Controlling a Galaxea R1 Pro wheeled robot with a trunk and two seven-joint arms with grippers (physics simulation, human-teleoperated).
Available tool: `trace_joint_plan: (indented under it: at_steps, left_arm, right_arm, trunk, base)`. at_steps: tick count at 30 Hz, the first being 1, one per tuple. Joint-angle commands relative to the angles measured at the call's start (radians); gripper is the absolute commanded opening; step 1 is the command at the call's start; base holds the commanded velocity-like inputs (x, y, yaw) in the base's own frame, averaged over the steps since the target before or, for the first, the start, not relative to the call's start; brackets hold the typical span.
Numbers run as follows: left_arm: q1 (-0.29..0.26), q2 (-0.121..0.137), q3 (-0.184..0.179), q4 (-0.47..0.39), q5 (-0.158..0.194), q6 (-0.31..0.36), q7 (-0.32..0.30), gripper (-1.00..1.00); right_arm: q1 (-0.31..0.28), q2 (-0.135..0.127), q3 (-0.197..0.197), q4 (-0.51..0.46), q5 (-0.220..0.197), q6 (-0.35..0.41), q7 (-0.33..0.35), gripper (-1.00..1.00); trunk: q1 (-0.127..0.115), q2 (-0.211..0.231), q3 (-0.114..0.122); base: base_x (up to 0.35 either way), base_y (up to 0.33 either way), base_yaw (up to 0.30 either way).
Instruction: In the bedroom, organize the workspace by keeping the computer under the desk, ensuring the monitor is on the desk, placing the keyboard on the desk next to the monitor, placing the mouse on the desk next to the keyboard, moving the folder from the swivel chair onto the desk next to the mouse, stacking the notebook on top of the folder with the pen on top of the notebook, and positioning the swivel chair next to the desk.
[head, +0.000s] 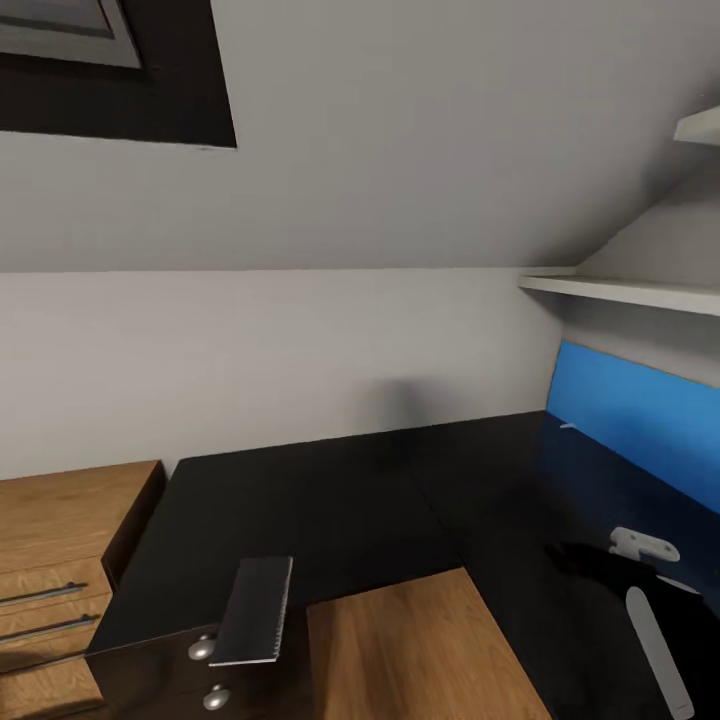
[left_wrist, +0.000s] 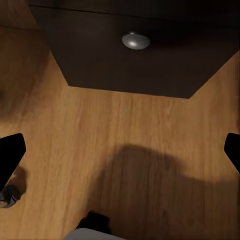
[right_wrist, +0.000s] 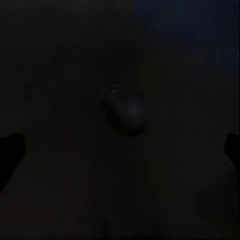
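Observation:
The black-topped desk (head: 330, 510) runs in an L along the wall. A small black mouse (right_wrist: 125, 110) lies on its dark top, straight below my right gripper (right_wrist: 120, 150), which hangs open above it without touching. In the head view that gripper (head: 590, 562) hovers over the right wing of the desk. A flat grey slab with a ridged edge, seemingly the notebook (head: 255, 610), sits at the desk's front left corner and sticks out over the drawers. My left gripper (left_wrist: 120, 150) is open and empty above the wooden floor, in front of the black drawer front (left_wrist: 135, 65).
A light-wood cabinet (head: 60, 540) stands left of the desk. A blue panel (head: 640, 420) backs the right wing under white shelves (head: 630, 292). Round silver knobs (head: 203, 648) mark the drawers. Wooden floor (head: 410, 650) fills the inner corner of the L.

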Motion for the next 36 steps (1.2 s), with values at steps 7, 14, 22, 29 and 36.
trace_joint_plan:
  at_steps: [7,14,22,29,36]
  left_arm:
    - [0.0,0.0,-0.002,-0.002,0.008,-0.001,0.001,1.0]
    - [0.001,0.0,-0.003,-0.002,0.008,-0.001,0.001,1.0]
    - [0.001,0.0,-0.004,-0.002,0.008,-0.001,0.0,1.0]
    - [0.001,-0.001,-0.004,-0.002,0.007,-0.001,0.0,1.0]
    - [0.001,-0.001,-0.004,-0.002,0.007,-0.001,0.0,1.0]
  right_arm:
    - [-0.001,0.0,0.002,0.013,-0.01,-0.02,-0.007,1.0]
    - [-0.001,0.0,0.002,0.015,0.0,-0.024,-0.007,1.0]
    - [-0.001,0.0,0.003,0.018,0.018,-0.027,-0.007,1.0]
    - [-0.001,0.0,0.028,0.049,0.051,-0.052,-0.006,1.0]
    - [-0.001,0.002,0.111,0.089,0.103,-0.098,-0.006,1.0]
  trunk:
    - [0.0,-0.001,0.002]
    - [0.0,-0.001,0.006]
    - [0.0,-0.001,0.007]
    - [0.0,-0.001,0.007]
    - [0.0,-0.001,0.007]
  base:
    - [0.0,0.0,-0.269]
    - [0.0,0.0,-0.269]
    - [0.0,0.0,-0.143]
    - [0.003,0.0,-0.012]
    - [0.078,0.0,-0.002]
